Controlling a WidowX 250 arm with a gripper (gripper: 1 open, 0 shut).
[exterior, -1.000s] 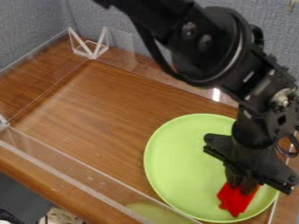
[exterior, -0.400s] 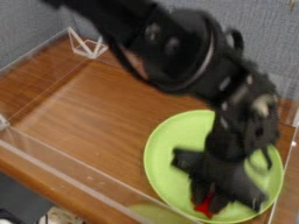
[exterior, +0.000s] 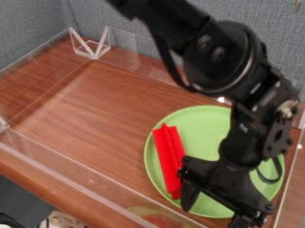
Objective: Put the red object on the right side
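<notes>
- Red bar (exterior: 169, 159): grooved, elongated, lying on the round lime plate (exterior: 197, 122) along its rim, left in view.
- Gripper (exterior: 230, 198): spread wide, low beside the bar.
- Bench (exterior: 89, 125): brown wood grain.
- White wire frame (exterior: 89, 44): angular, far corner.
- Arm (exterior: 202, 44): black, hiding part of the plate.

Bright red on the bar-like block (exterior: 168, 160) at one side of the plate; plain lime green across the plate (exterior: 206, 130) itself. Black over the arm (exterior: 202, 44) above the plate; warm brown on the tabletop (exterior: 89, 116) beside the plate; speckled blue-grey on the wall (exterior: 143, 22) behind the plate.
</notes>
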